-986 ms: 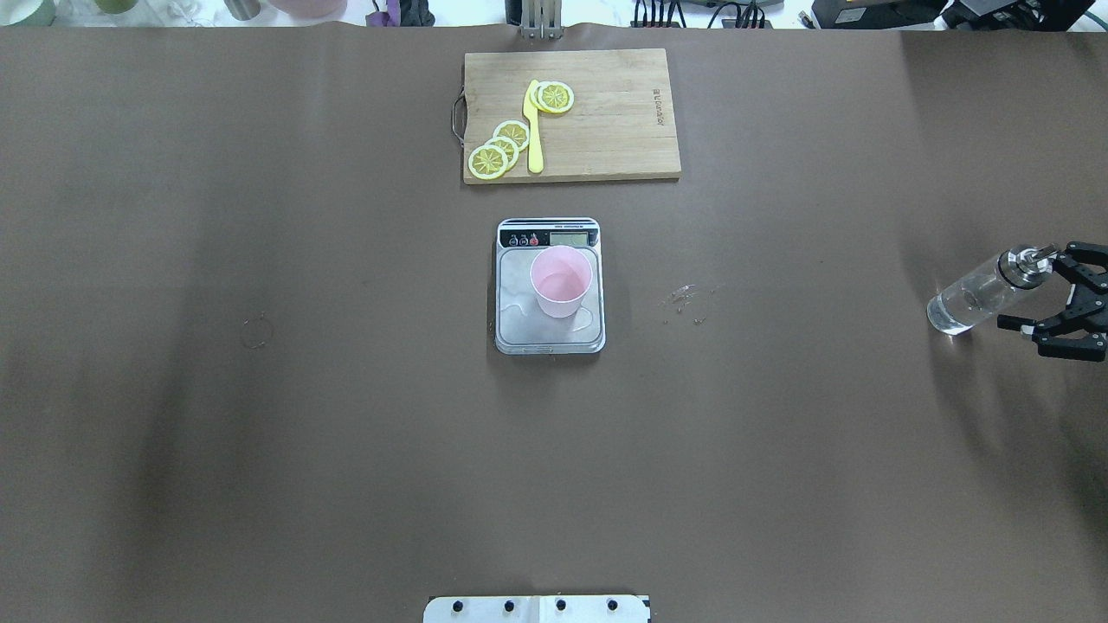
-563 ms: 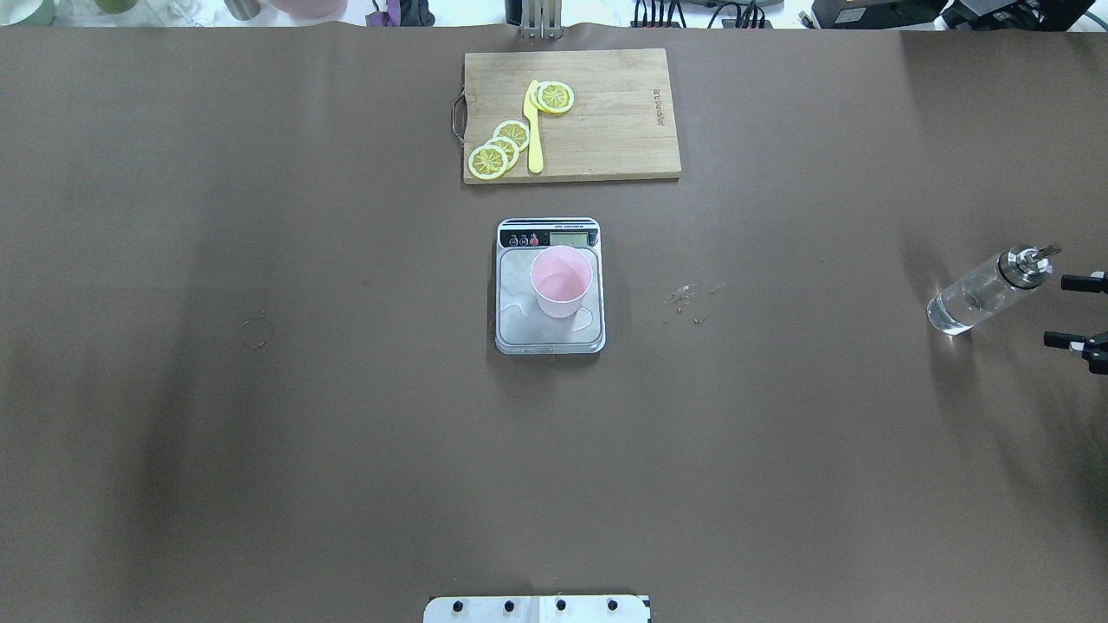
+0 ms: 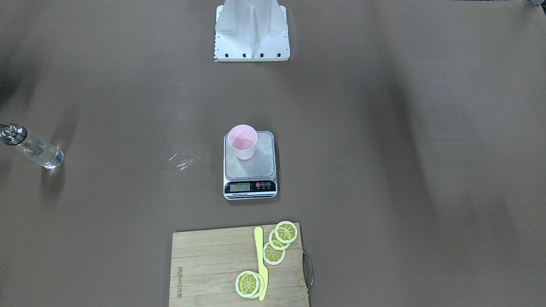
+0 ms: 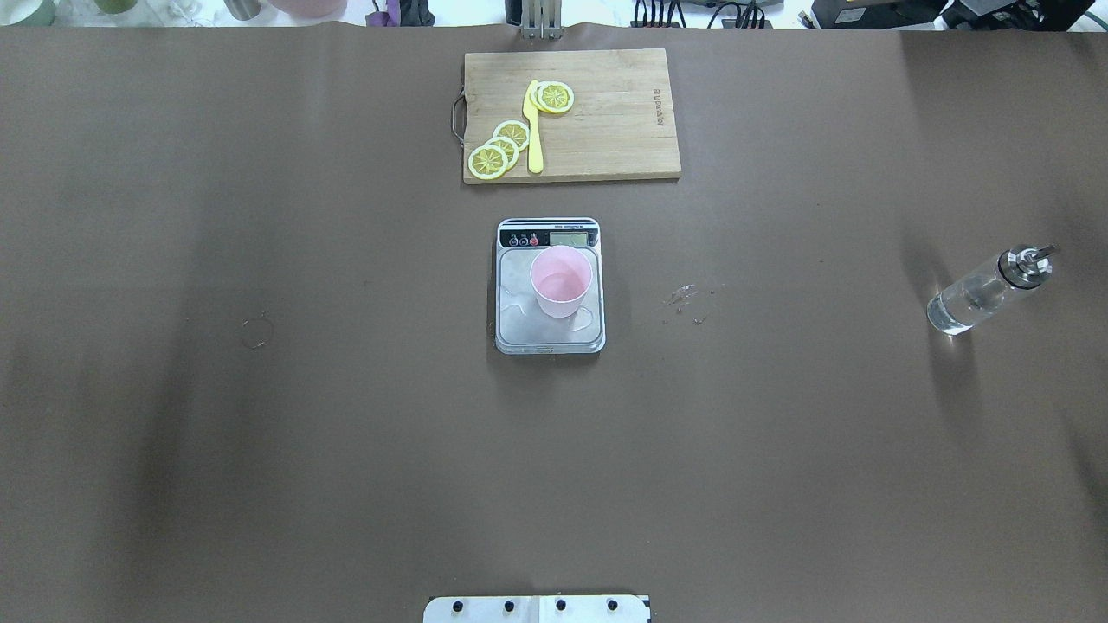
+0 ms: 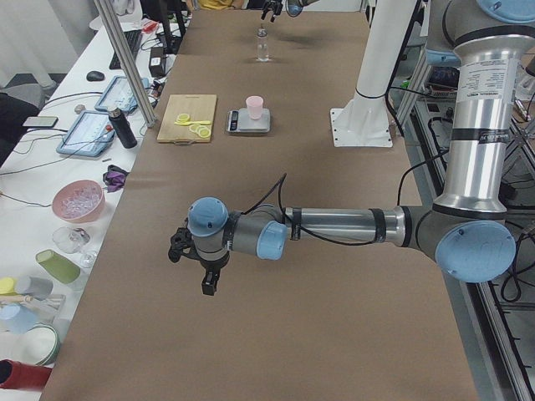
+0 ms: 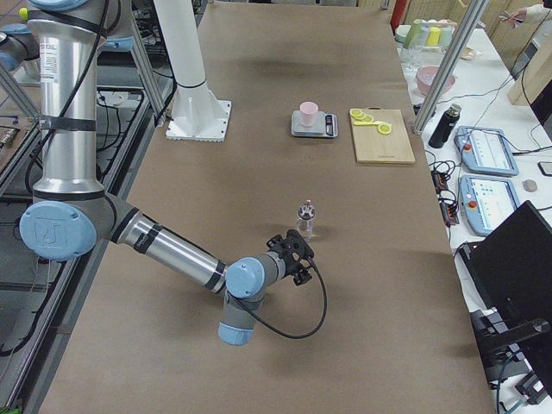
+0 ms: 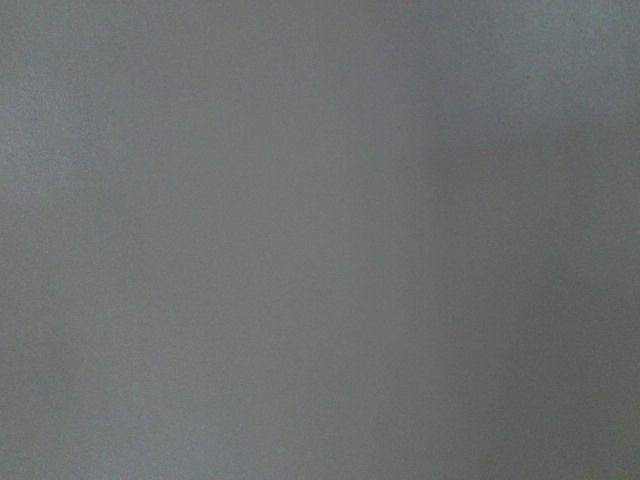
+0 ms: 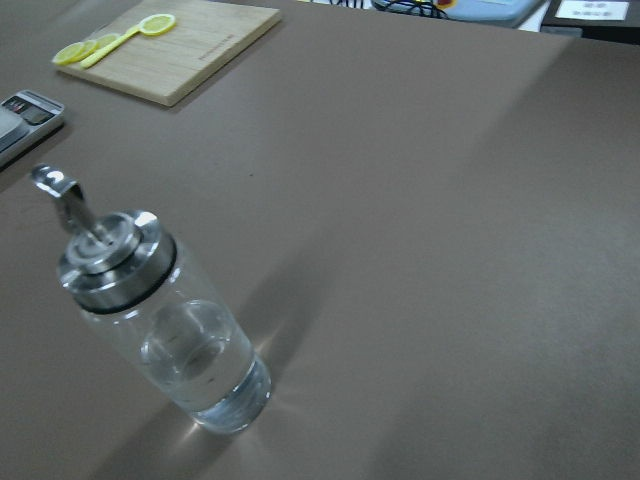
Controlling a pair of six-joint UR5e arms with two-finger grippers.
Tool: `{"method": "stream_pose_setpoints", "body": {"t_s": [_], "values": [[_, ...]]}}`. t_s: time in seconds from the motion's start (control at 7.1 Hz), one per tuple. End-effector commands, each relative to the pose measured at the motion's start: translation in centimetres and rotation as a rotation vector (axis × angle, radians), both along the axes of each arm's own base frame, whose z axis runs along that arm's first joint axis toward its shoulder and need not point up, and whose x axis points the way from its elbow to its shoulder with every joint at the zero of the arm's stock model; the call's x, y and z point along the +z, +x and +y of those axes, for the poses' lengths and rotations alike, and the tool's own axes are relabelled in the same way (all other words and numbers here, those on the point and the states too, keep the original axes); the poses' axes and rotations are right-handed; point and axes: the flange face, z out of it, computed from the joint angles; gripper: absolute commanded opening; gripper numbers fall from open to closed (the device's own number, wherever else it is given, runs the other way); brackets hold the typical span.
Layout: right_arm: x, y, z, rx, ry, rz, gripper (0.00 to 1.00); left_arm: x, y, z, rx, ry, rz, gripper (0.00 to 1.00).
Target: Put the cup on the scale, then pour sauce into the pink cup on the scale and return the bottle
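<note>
My right pincer (image 6: pixel 296 256) shows only in the side views, low in the middle of the right-side one. It sits near the bottle (image 4: pixel 982 294), on the side closer to that camera. Its jaws are parted wide, and it does not touch the glass. My right wrist camera looks down at the bottle in the lower left of its frame. It stands upright on the bench (image 4: pixel 260 433), silver spout at the top, with clear sauce (image 8: pixel 200 360) filling its lower part.

My left pincer (image 5: pixel 195 263) hangs over bare bench in the lower left-centre of the left-side view, well apart from everything else. I cannot tell its opening, and its wrist camera shows only plain bench surface.

In the overhead view the bottle is at the right edge, about mid-height. The pink cup (image 4: pixel 561 281) stands upright on the scale (image 4: pixel 549 333) in the centre of the frame, toward the display end of the steel platform. A shiny wet trace lies on the platform beside the cup. A few small drops (image 4: pixel 688 298) glint on the bench just right of the scale. Above it, top centre, a wooden cutting board (image 4: pixel 606 130) carries lemon slices (image 4: pixel 489 161) and a yellow knife (image 4: pixel 534 130).
</note>
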Motion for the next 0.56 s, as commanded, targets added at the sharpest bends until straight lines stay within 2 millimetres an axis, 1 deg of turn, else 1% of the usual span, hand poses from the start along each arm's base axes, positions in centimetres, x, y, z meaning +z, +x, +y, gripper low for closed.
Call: {"method": "stream_pose_setpoints", "body": {"t_s": [0.0, 0.28, 0.42], "values": [[1.9, 1.8, -1.4, 0.055, -0.204, 0.024, 1.00, 0.0, 0.0, 0.0, 0.000, 0.000, 0.000, 0.99], [3.7, 2.2, -3.2, 0.090, -0.353, 0.101, 1.00, 0.0, 0.1, 0.0, 0.001, 0.000, 0.000, 0.99], [2.1, 3.0, -5.0, 0.099, -0.435, 0.116, 1.00, -0.1, 0.0, 0.0, 0.000, 0.003, 0.000, 0.99]]}}
